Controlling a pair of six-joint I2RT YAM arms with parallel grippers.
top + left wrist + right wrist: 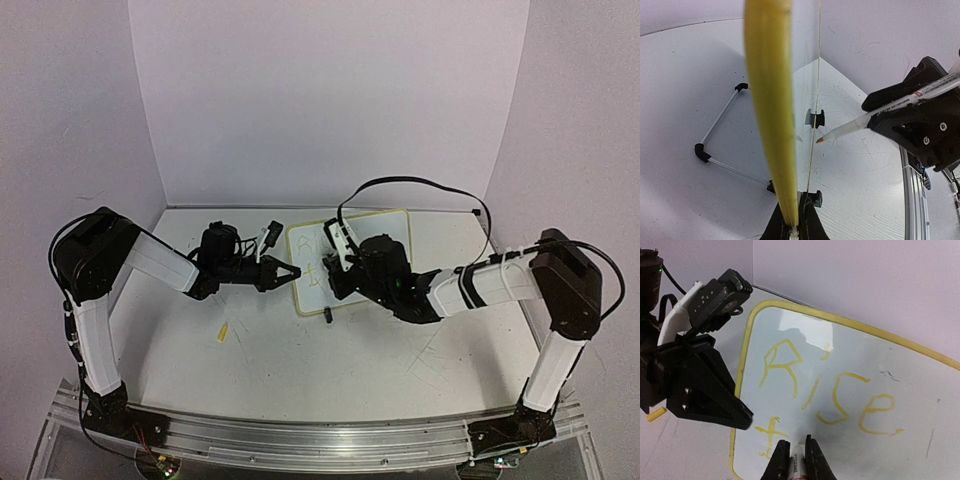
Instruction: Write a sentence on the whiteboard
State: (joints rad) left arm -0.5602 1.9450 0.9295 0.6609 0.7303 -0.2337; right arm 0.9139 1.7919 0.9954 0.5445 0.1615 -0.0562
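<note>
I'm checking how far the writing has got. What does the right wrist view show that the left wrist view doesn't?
Right wrist only: the face of the whiteboard, with yellow lettering reading "Rise" and an "f" begun beneath.

Left wrist only: the board edge-on, the tip of the marker close to its face, a black clip foot, and a rod frame on the table behind.

Both: the yellow-rimmed board, the left gripper shut on its rim, and the right gripper shut on the marker.

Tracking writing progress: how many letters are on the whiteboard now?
5. R, i, s, e run across the top line of the whiteboard; f sits below R, just left of the marker in the right gripper. More may be hidden behind it.
</note>
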